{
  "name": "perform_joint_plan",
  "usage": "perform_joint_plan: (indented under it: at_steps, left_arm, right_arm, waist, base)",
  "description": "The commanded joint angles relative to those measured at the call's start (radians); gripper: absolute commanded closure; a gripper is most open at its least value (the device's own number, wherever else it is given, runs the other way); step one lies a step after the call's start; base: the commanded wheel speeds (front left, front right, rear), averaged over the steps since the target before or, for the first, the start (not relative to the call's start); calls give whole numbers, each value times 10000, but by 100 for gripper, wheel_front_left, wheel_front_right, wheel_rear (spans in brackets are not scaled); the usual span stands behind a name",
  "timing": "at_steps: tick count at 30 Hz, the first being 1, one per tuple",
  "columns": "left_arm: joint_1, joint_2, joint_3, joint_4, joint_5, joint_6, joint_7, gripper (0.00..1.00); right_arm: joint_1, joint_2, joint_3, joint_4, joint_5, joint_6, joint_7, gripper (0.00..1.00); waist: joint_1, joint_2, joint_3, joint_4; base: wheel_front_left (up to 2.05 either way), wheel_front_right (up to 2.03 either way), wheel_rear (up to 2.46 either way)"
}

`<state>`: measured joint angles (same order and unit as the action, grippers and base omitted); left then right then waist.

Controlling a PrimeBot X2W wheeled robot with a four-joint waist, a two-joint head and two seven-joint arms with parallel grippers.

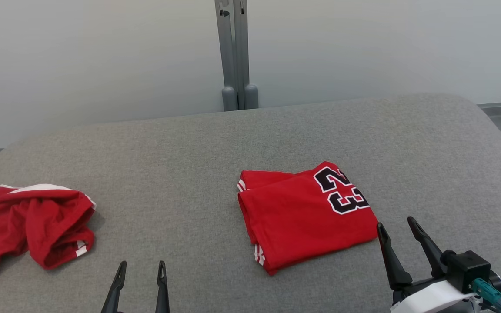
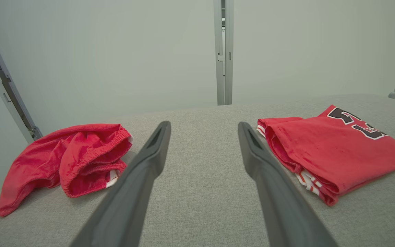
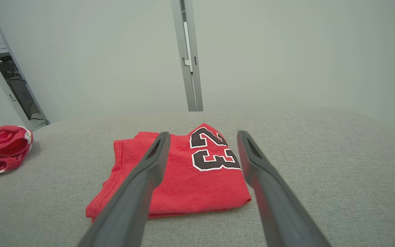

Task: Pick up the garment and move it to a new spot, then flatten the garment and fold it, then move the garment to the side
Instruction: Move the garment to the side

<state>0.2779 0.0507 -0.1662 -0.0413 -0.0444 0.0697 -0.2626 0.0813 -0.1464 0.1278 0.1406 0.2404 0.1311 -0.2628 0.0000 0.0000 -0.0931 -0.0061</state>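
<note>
- Right pincer (image 1: 395, 222): its two dark fingers stand wide apart with nothing between them. It hovers at the near right of the scene, tips just beside the near right corner of the folded garment (image 1: 307, 213) and not touching it. In the right wrist view the fingers frame the cloth, so the arm seems lined up on it.
- Left pincer (image 1: 142, 262): also spread wide and empty, low at the near edge, left of centre. It points at bare cloth covering between the two red pieces, well apart from both, which reads as a waiting pose rather than a reach.
- Folded garment: a red jersey lying flat, right of the middle of the surface (image 1: 189, 165). It is a compact rectangle in several layers, with white-striped hems showing at its left edge and near left corner. The number 23 (image 1: 342, 191), black with a white outline, faces up at its far right end. The tidy edges suggest the fold is done and only the move to the side is left.
- Crumpled garment (image 1: 33, 221): a second red piece with white trim, bunched in a heap at the far left edge, well apart from the jersey. It may be set aside there to keep the working area free, though I cannot tell whether it is next in line.
- Surface: grey, fabric-covered and rounded at its corners, giving cloth some grip when slid.
- Beyond its far edge stand a pale wall and a grey post (image 1: 233, 52).
</note>
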Motion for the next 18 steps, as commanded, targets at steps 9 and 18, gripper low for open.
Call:
perform_joint_plan:
  at_steps: [9,18]
  left_arm:
    - [-38,0,-19,-17,34,-39,-29,0]
    - [-18,-1,97,-27,-50,27,-29,0]
  right_arm:
    - [-36,-37,-38,55,109,-9,-24,0]
    - [-125,64,49,141,137,-9,-24,0]
  waist:
    - [0,0,26,28]
    - [0,0,93,-20]
  base:
    - [0,0,0]
    - [0,0,0]
